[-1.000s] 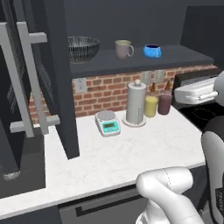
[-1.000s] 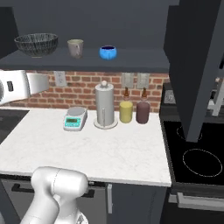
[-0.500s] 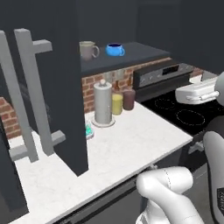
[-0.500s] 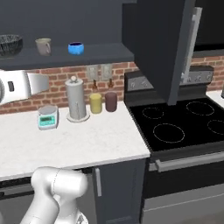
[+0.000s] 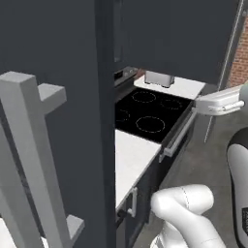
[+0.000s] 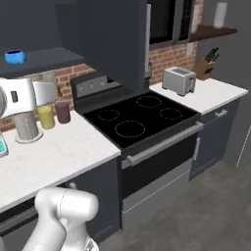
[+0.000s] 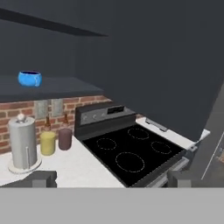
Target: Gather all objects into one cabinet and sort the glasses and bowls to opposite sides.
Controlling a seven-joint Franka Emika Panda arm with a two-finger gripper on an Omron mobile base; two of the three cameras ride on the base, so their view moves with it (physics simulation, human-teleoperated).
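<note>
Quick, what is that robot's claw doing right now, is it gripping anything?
Gripper: open, jaws spread wide with nothing between them, pointing across the white counter toward the black stovetop.

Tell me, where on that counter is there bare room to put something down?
Bare white counter lies in front of the canisters, up to the stove. It is crowded along the brick wall: paper towel holder, yellow canister, maroon canister.

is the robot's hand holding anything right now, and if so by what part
Nothing is held. The hand is open, its fingertips apart, with only the stove beyond them.
</note>
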